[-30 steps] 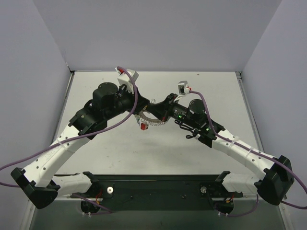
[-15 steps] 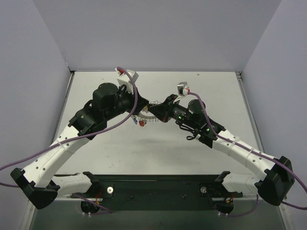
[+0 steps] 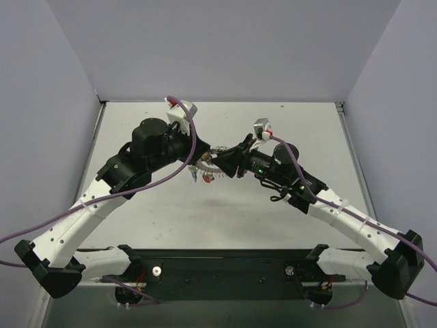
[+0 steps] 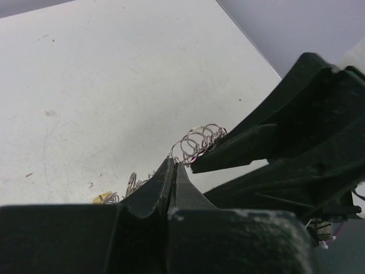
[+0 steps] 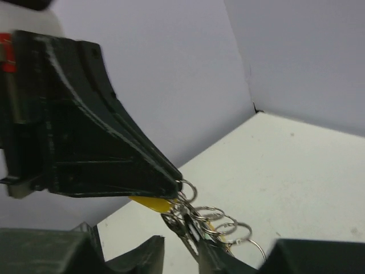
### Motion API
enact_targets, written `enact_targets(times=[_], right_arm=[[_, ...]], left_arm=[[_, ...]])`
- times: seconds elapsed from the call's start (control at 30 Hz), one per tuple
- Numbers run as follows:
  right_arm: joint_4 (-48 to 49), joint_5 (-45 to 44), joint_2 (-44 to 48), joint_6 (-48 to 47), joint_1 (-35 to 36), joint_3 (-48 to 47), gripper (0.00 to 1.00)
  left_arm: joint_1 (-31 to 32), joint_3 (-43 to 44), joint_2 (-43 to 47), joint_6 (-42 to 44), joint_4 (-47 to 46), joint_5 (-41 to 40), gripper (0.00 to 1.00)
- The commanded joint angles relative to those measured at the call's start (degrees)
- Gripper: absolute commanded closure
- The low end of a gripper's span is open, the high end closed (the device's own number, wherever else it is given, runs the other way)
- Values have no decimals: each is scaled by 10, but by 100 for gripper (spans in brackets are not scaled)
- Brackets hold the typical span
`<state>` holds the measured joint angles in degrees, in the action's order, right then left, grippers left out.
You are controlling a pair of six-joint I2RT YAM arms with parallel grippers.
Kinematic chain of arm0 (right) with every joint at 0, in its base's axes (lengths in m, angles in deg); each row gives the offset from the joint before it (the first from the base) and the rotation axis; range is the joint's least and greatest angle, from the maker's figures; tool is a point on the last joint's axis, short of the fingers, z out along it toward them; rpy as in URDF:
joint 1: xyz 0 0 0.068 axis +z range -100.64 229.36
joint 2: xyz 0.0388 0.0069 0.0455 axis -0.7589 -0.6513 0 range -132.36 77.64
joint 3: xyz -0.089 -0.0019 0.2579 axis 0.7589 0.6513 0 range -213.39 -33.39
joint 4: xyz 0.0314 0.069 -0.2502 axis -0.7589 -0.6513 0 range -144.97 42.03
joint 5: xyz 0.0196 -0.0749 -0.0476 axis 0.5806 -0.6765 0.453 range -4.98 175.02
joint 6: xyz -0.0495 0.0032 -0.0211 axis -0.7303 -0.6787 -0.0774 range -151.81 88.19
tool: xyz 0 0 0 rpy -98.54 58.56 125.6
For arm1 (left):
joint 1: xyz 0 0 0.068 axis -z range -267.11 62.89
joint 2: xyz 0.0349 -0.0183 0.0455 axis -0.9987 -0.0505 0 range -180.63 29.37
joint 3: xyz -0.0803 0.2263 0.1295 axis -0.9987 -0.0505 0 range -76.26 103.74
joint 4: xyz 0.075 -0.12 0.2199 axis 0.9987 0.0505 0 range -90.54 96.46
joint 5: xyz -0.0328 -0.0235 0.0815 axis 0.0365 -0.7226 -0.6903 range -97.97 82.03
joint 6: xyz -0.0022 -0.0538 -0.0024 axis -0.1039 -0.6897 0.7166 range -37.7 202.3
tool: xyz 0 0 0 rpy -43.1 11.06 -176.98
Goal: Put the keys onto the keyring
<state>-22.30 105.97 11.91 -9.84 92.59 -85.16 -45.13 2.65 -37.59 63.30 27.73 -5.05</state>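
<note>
My left gripper [image 4: 173, 171] and right gripper [image 4: 208, 149] meet tip to tip above the middle of the table [image 3: 273, 225], toward its far side. The left one's jaws are pressed flat together, pinching the wire of the keyring [image 4: 199, 142]. Its silvery coils stretch across to the right gripper, whose fingers sit narrow around the other end of the coil. A yellow key [image 5: 149, 204] hangs on the loops just under the left fingertips. From above, a red key [image 3: 205, 181] dangles below the coil between both grippers. The keyring is off the table.
</note>
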Motion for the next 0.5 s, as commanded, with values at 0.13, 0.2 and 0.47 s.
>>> enact_targets(times=[0.13,0.2,0.47], right_arm=[[111,96,64,-34,4,11,49],[122,127,58,-22,3,7,49],[143,170,18,10,4,-10,57]], left_arm=[[3,25,17,4,-34,-7,100],[3,25,16,4,-34,-7,100],[3,23,17,1,-41,-5,100]])
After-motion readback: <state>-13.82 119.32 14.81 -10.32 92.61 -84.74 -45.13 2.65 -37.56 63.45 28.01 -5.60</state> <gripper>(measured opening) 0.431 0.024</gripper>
